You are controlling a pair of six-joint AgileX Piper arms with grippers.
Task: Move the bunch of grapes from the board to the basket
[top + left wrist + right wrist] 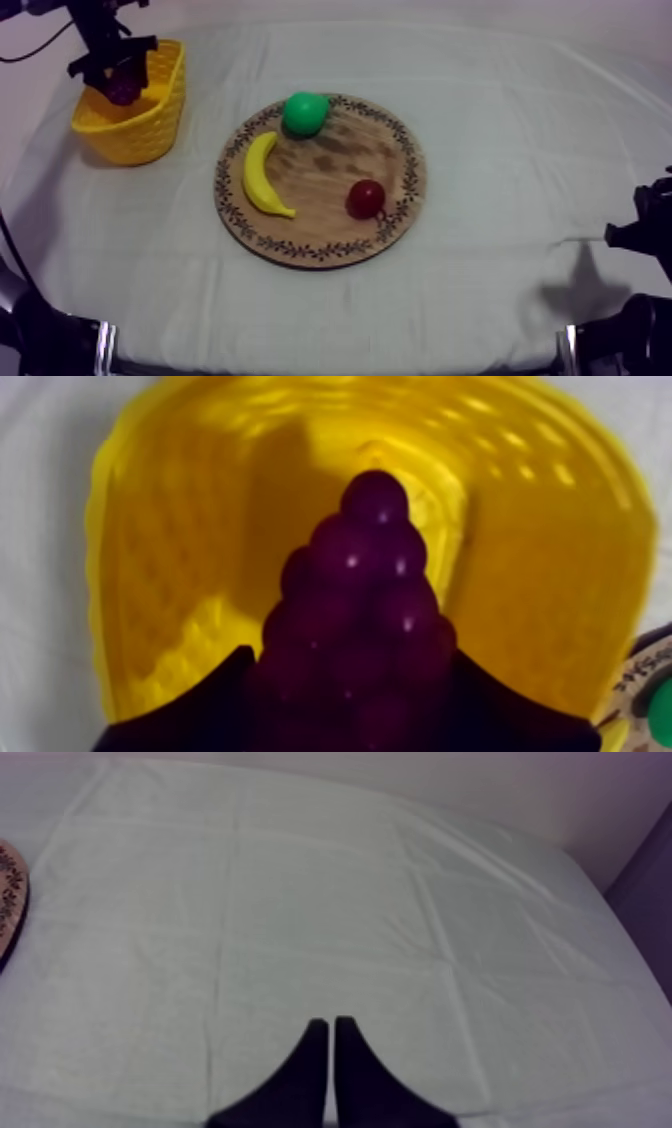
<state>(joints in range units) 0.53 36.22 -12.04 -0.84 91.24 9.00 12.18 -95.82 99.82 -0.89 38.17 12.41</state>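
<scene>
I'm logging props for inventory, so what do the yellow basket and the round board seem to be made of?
The yellow basket looks like glossy moulded plastic: woven-style ribbing, bright highlights. The round board looks like wood with a dull finish: brown grain, a dark leaf pattern round its rim.

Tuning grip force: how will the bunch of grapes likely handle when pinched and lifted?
The bunch of grapes holds its cone shape in the left gripper, so probably stiff, not floppy. Its glossy, rounded bumps might slip. Tapered, it would likely tip over in the yellow basket.

2 blk arms; right gripper fingers tapered, blk.
</scene>
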